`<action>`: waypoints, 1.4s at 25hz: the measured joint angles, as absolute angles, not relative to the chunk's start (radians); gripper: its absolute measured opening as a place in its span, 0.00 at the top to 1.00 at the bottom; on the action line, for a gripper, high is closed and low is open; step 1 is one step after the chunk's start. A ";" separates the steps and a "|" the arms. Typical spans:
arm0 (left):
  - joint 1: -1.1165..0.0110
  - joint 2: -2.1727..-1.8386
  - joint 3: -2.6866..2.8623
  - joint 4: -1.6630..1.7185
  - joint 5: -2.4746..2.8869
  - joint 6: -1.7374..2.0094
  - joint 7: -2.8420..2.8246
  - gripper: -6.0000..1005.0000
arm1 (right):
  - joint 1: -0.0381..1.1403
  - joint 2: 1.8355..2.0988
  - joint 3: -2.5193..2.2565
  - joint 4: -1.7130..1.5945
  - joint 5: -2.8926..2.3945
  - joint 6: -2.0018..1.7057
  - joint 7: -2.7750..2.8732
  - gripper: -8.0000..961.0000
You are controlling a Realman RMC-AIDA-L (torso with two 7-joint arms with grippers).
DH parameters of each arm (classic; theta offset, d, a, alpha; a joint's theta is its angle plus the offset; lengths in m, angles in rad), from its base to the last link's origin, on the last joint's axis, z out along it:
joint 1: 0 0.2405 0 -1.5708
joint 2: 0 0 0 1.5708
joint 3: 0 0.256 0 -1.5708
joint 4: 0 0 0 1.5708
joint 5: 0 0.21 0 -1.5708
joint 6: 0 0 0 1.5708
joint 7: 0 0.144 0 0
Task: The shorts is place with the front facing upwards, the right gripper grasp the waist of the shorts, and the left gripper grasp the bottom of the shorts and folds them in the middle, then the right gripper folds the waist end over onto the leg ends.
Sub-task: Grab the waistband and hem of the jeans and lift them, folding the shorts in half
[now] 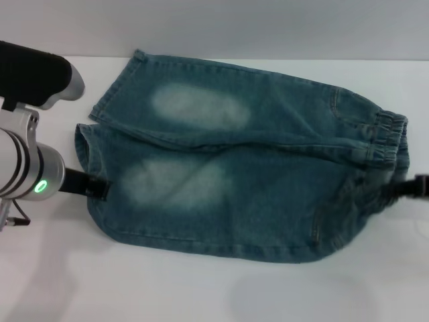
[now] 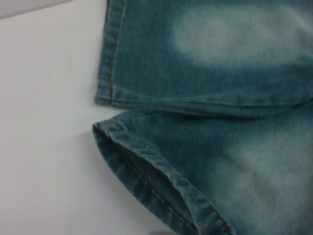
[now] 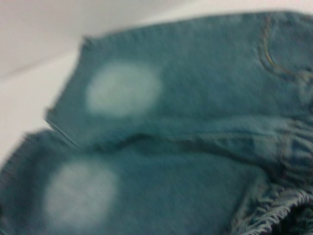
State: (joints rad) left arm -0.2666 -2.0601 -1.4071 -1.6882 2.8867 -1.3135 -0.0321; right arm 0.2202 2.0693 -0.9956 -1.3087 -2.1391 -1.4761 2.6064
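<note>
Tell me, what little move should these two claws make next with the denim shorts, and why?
Probably lift the near edge and carry it over the far leg. The shorts lie spread flat, front up; the left claw sits at the near leg hem and the right claw at the waist, so the lengthwise fold looks due.

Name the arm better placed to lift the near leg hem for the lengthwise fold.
Left. The left gripper is already at the near leg hem of the shorts. The right gripper sits at the waist, the opposite end.
</note>
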 joint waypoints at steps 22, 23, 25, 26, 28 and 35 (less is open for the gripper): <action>-0.288 -2.058 -1.659 -1.525 2.723 -0.893 0.001 0.89 | 0.269 2.068 -0.625 -0.811 -1.645 -1.450 2.312 0.99; -0.294 -2.058 -1.663 -1.512 2.715 -0.881 0.003 0.89 | 0.276 2.068 -0.612 -0.790 -1.643 -1.450 2.301 0.99; -0.307 -2.057 -1.665 -1.491 2.703 -0.855 0.004 0.89 | 0.295 2.069 -0.574 -0.734 -1.637 -1.447 2.274 0.99; -0.313 -2.057 -1.666 -1.482 2.701 -0.844 0.004 0.89 | 0.303 2.069 -0.559 -0.714 -1.636 -1.445 2.262 0.99; -0.328 -2.057 -1.666 -1.463 2.700 -0.826 0.004 0.89 | 0.317 2.069 -0.533 -0.684 -1.633 -1.439 2.240 0.99; -0.383 -2.057 -1.680 -1.384 2.689 -0.774 0.005 0.89 | 0.339 2.068 -0.470 -0.603 -1.563 -1.405 2.182 0.99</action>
